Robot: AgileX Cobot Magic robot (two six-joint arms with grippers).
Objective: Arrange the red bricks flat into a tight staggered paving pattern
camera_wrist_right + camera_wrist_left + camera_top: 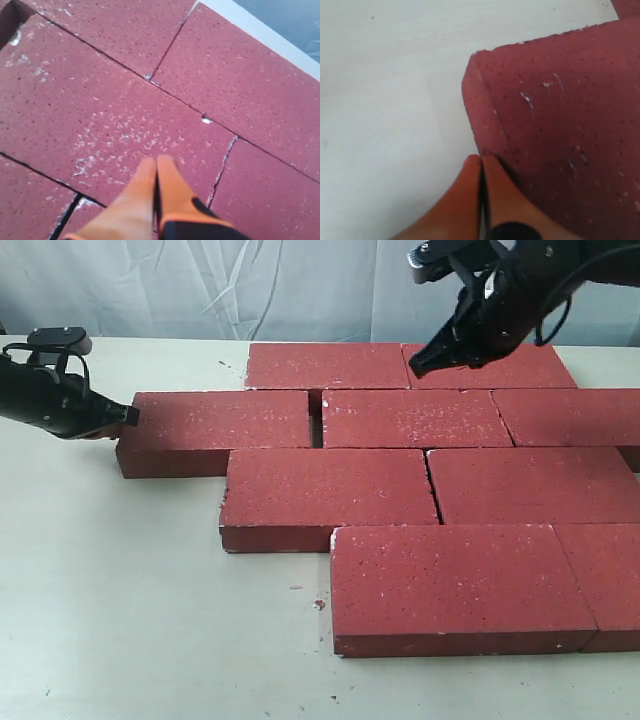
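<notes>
Exterior view. Red bricks lie flat on the pale table in four staggered rows. Most joints are tight; one dark gap shows in the second row from the back, beside the leftmost brick.
Left gripper sits low, near table height, fingers clenched together with nothing between them. The leftmost brick's end face is directly ahead of the tips, touching or just beside them; cannot tell which from here.
Right gripper is raised over the back rows, fingers pinched together and empty. The bricks lie below the tips and appear clear of them.

Left wrist view. Orange fingertips are pressed tight together, holding nothing. The brick's end edge stands right at the tips, its speckled top spreading off to one side of the fingers and bare table to the other. Whether the tips press on it, cannot tell.

Right wrist view. Orange fingers are closed on each other and empty. A white-flecked brick top lies under and ahead of the tips. Joints run past on both sides of the fingers, and a white chip marks a joint further ahead. The table edge shows beyond the furthest brick
</notes>
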